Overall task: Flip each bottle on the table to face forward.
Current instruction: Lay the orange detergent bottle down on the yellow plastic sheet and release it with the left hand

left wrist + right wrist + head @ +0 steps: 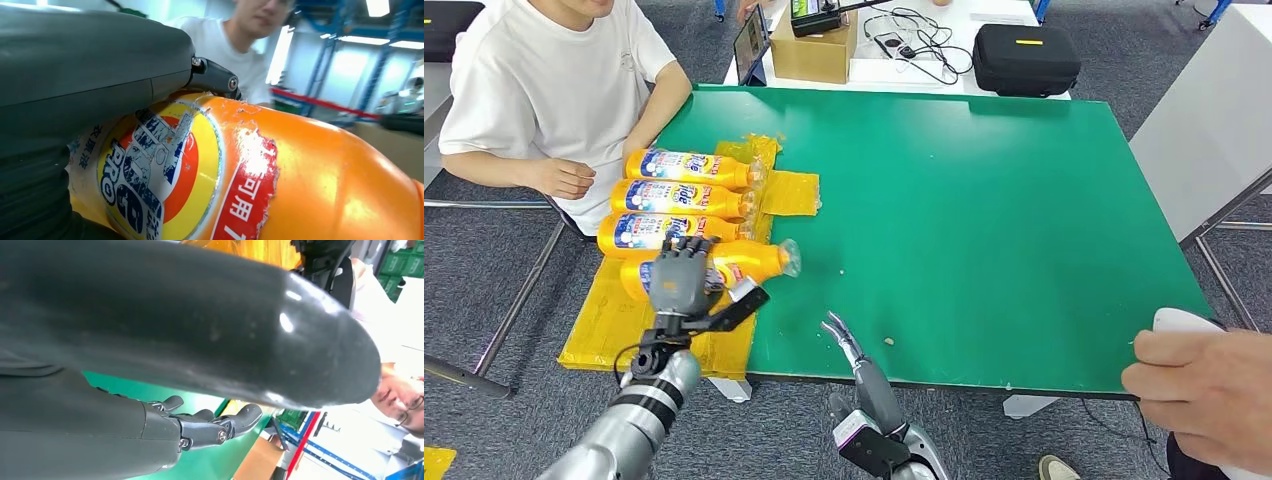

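Here the left hand (680, 280) has its fingers clamped over the nearest bottle (749, 262), raised crosswise, cap rightward; the right hand (864, 375) hangs apart-fingered, farther off.

- Three bottles (686, 198) lie side by side at the worktop's (984, 200) left edge.
- The left hand (680, 282) holds up the nearest bottle (749, 262).
- The right hand (854, 355) is at the worktop's near edge.

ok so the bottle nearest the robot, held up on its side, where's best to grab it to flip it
Grip the nearest bottle around its wide labelled body, not the tapering neck by the cap. It is held up on its side with the cap pointing right, so come from above, fingers wrapping across its width. The left hand already holds it there.
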`<action>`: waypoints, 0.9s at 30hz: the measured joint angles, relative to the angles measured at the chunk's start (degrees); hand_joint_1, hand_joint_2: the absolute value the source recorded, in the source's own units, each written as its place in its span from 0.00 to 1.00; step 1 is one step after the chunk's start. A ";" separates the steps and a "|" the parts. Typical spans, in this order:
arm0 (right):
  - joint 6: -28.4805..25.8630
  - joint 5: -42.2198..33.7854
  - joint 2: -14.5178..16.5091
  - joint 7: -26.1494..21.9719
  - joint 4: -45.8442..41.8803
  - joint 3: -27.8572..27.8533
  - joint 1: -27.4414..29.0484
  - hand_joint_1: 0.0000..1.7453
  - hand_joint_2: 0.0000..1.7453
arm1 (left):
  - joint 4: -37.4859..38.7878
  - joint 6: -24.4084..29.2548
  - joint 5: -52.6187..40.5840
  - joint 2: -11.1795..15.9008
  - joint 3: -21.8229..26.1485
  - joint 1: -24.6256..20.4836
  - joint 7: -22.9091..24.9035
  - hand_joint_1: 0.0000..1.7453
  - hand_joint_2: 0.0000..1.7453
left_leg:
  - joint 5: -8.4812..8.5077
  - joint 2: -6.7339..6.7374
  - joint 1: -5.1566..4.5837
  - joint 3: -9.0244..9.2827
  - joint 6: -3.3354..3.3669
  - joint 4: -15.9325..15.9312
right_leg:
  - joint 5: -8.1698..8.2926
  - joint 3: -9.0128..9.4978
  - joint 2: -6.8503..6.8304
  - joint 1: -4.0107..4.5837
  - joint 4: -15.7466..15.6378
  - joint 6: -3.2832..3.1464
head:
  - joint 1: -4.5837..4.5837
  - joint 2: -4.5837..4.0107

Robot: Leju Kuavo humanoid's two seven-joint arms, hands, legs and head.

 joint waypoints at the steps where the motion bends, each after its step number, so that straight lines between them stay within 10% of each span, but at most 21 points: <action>1: 0.09 -0.07 0.04 -0.03 0.12 -0.13 -0.12 0.00 0.00 | 1.33 0.01 -0.10 0.55 0.02 -0.86 0.25 0.99 1.00 | 0.02 0.00 0.01 0.00 0.00 0.00 | 0.02 0.00 -0.01 0.00 0.00 -0.03 | 0.01 0.00; 3: 0.16 -0.11 0.10 -0.06 0.37 -0.32 -0.36 0.00 0.00 | 3.42 0.00 0.07 1.22 0.03 -2.00 0.40 0.92 1.00 | 0.05 -0.02 0.01 -0.01 -0.01 0.00 | 0.01 0.00 -0.01 0.00 0.00 -0.03 | 0.02 0.00; 9: 2.14 -2.00 0.50 0.36 1.21 -1.93 -0.47 0.00 0.00 | 8.54 -3.68 4.57 2.58 0.08 -3.74 1.31 0.03 1.00 | 0.04 -0.01 0.00 -0.04 -0.01 0.00 | 0.01 -0.01 -0.01 0.00 -0.01 -0.04 | 0.02 0.00; 27: 6.04 -4.29 3.05 0.39 3.80 -8.77 -0.26 0.00 0.00 | 10.24 -29.47 10.08 6.08 -5.40 -8.51 3.75 0.00 1.00 | 0.07 -0.12 -0.01 0.41 -0.03 -0.02 | 0.00 0.46 -0.07 -0.02 0.02 -0.05 | 0.01 0.00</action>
